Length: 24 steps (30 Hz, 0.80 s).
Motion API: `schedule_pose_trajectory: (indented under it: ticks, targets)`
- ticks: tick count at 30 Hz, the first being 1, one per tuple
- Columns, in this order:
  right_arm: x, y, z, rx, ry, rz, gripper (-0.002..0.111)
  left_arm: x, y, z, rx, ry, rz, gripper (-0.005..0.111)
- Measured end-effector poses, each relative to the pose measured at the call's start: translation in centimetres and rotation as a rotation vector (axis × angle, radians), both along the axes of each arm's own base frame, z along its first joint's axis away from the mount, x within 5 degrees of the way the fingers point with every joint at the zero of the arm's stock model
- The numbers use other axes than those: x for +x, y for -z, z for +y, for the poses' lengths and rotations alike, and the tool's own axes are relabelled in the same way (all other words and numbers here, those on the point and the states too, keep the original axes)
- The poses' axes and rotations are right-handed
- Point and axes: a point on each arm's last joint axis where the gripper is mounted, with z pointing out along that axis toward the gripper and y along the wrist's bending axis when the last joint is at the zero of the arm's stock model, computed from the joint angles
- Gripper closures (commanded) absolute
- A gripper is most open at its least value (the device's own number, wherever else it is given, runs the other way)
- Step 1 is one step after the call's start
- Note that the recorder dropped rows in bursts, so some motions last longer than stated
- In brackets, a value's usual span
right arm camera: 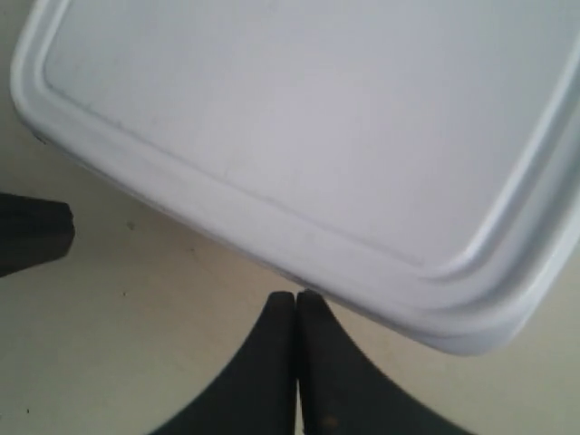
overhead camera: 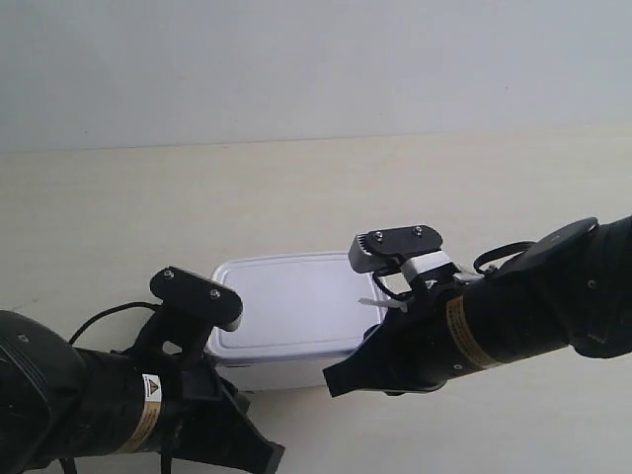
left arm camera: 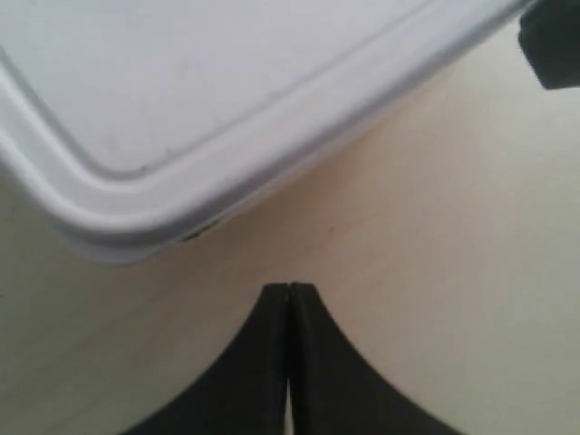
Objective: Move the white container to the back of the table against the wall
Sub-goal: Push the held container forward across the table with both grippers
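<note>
The white container (overhead camera: 291, 306) stands lid on, on the table (overhead camera: 118, 217), well short of the wall (overhead camera: 296, 59). Both arms reach it from the front: the arm at the exterior view's left (overhead camera: 148, 395) at its near left corner, the arm at the exterior view's right (overhead camera: 494, 321) at its near right side. Their fingertips are visible there. In the left wrist view my left gripper (left arm camera: 288, 288) is shut and empty, a small gap from the container (left arm camera: 208, 100). My right gripper (right arm camera: 296, 295) is shut and empty, its tips at the rim of the container (right arm camera: 308, 127).
Bare cream table (left arm camera: 435, 236) lies around the box and stretches behind it to the wall. In each wrist view the other gripper's dark tip shows beside the box: the right one (left arm camera: 553, 45) and the left one (right arm camera: 32, 236).
</note>
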Motion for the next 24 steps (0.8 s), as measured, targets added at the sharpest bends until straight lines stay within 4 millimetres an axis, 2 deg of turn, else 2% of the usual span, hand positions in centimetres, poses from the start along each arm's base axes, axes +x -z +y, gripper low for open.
schedule_pose_trajectory:
  ticks: [7, 12, 24]
  targets:
    - [0.8, 0.0, 0.4, 0.003, 0.009, -0.007, 0.108, 0.7, -0.2, 0.6, 0.061, -0.056, -0.063, 0.107]
    - [1.3, 1.3, 0.7, -0.022, 0.016, 0.020, 0.108, 1.0, -0.7, -0.1, 0.028, -0.029, -0.065, 0.107]
    - [2.4, 0.7, 1.2, -0.006, 0.048, -0.010, 0.108, 2.4, -1.6, -1.1, 0.017, -0.037, -0.116, 0.107]
